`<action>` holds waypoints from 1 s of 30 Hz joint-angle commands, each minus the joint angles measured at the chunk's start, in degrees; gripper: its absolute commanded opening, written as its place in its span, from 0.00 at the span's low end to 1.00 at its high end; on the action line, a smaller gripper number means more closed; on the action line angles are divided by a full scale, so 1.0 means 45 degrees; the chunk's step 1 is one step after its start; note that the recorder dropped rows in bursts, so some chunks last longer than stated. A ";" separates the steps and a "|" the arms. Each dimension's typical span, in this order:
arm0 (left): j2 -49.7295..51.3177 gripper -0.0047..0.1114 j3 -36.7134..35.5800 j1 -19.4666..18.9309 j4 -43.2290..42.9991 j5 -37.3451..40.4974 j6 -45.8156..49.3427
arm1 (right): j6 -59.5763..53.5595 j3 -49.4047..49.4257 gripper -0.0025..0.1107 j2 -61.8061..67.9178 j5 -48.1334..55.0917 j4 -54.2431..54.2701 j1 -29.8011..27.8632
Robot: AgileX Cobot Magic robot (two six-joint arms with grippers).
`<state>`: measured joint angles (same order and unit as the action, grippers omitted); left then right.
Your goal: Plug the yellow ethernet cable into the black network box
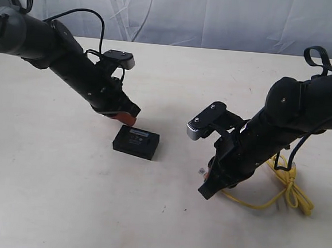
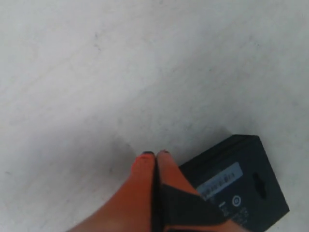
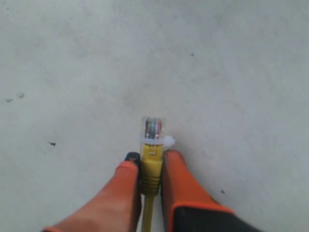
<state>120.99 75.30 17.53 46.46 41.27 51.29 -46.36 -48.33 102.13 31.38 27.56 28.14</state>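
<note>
the right jaws pinch the cable (image 3: pixel 151 170) just behind its clear plug (image 3: pixel 153 128), which juts forward, likely so it can be steered into a port; the rest trails in a loop on the surface (image 1: pixel 45 195) beside the arm. the box (image 1: pixel 136 142) lies flat, well apart from the plug. the left jaws are pressed together, empty, at the box's corner, probably to brace it. no port shows; nothing is plugged in.

pale table (image 1: pixel 61 208), on it the black network box (image 1: pixel 136 142) and, well apart, the yellow ethernet cable (image 1: pixel 291 194)
</note>
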 commanded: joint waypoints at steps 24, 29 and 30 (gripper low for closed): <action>-0.0138 0.04 -0.0034 0.0063 -0.1112 0.3133 -0.1024 | -0.0017 -0.0030 0.01 -0.0114 0.0375 -0.0259 0.0691; -0.0676 0.04 -0.0382 -0.0209 -0.1038 0.2504 -0.1081 | 0.0570 -0.0482 0.01 -0.0114 0.1311 -0.0878 0.0874; -0.0737 0.04 -0.0406 -0.0347 -0.0936 0.2504 -0.1081 | 0.1011 -0.0768 0.01 -0.0114 0.1823 -0.1266 0.0874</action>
<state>119.38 74.23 17.28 41.45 53.39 46.92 -45.08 -49.32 102.13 35.36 25.15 31.96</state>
